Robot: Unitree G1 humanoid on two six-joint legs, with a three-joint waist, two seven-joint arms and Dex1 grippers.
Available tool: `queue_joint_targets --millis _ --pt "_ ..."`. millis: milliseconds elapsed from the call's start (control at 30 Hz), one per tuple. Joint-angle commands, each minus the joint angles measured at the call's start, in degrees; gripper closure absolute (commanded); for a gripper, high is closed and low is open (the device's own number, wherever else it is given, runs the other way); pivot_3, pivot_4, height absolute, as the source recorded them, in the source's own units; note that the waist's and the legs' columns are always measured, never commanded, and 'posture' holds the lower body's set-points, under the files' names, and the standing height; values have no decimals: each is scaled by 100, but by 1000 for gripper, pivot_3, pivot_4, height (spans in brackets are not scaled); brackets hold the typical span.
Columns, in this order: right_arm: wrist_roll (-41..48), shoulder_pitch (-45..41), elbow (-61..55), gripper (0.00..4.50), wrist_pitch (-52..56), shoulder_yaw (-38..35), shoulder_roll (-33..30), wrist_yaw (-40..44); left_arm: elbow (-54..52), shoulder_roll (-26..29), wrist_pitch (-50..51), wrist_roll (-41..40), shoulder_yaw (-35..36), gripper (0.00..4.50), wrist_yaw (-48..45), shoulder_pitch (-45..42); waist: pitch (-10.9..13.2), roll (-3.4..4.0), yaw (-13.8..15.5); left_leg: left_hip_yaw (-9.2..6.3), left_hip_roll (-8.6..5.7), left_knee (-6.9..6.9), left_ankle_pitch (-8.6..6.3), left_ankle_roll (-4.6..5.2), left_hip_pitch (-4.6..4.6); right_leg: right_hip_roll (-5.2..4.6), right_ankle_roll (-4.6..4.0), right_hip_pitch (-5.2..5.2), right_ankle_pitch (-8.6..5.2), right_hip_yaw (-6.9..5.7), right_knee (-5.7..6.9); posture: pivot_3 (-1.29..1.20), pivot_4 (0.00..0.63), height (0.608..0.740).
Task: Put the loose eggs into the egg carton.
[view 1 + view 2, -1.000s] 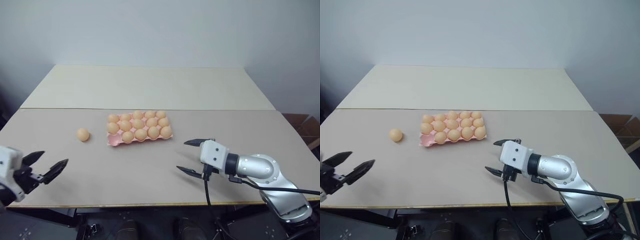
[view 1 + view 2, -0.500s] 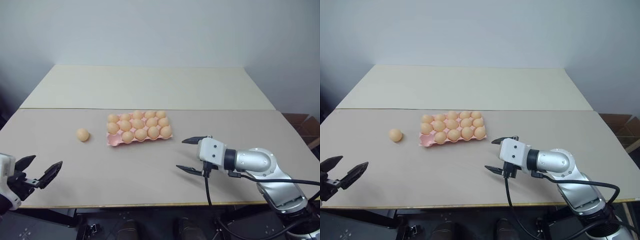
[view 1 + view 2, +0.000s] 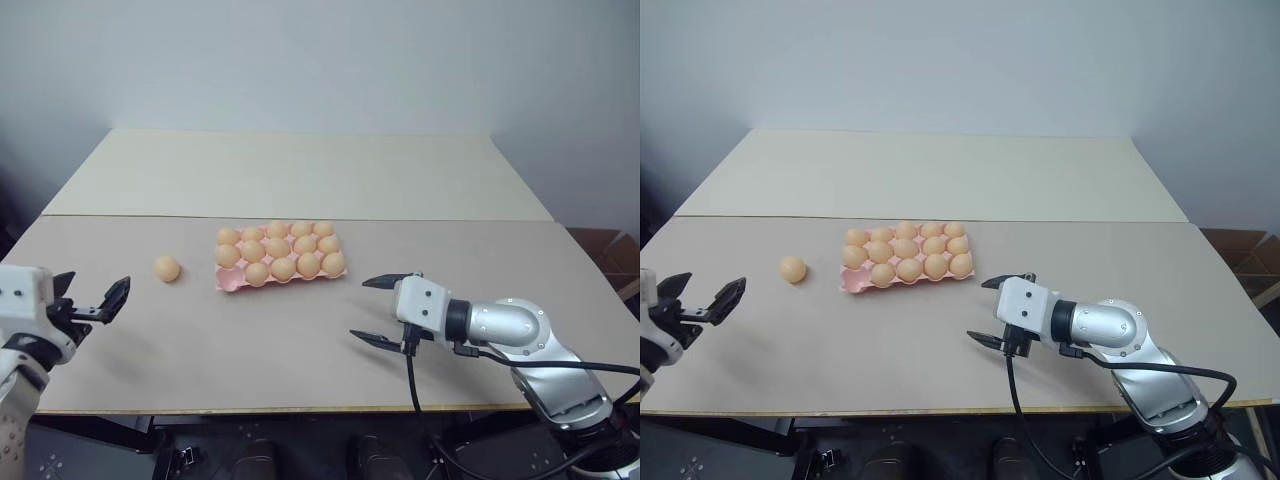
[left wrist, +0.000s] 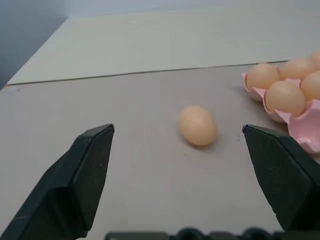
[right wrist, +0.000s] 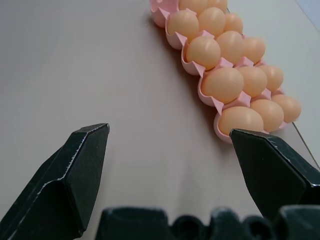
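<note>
Since a second ago, the left gripper [image 3: 93, 301] is brought up and forward, jaws spread and empty, and is now lined up on the single loose egg [image 3: 166, 268]. That egg is left lying on the table [image 3: 250, 340] just beside the egg carton [image 3: 231, 283], so a pickup is judged imminent. The right gripper [image 3: 382, 310] is kept spread, empty and unmoved, near the carton.

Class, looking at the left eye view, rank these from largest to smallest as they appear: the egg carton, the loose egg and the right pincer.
1. Egg carton
2. Right pincer, nearer the camera, so its look is inflated
3. Loose egg, clearly smallest
</note>
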Motion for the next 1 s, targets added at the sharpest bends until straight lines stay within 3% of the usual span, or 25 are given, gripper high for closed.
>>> queue_joint_targets --millis 33,300,467,1000 --pt "-41 -10 -295 0 117 -36 30 -127 412 167 -301 197 -272 22 -57 -469 0 -1 7 0 1 0 0 0 -1 1 0 0 0 -2 0 0 150 740" --pt "-112 -38 -486 0 366 6 91 -309 2213 -158 -1135 776 -1484 22 -251 -1946 -1 -3 17 2 -5 0 1 2 -2 -2 20 5 12 0 -4 0 150 740" --pt "-136 9 -631 0 538 -30 62 -419 3163 -449 -1514 1051 -1750 22 -73 -2545 -2 -6 -13 2 -3 0 2 3 -5 2 36 4 24 0 -4 0 150 740" --pt "-199 39 -786 0 729 10 69 -582 4245 -702 -1644 1355 -1925 22 184 -2853 -3 -7 8 0 -4 0 2 3 -3 0 40 5 27 -1 -1 0 150 740"
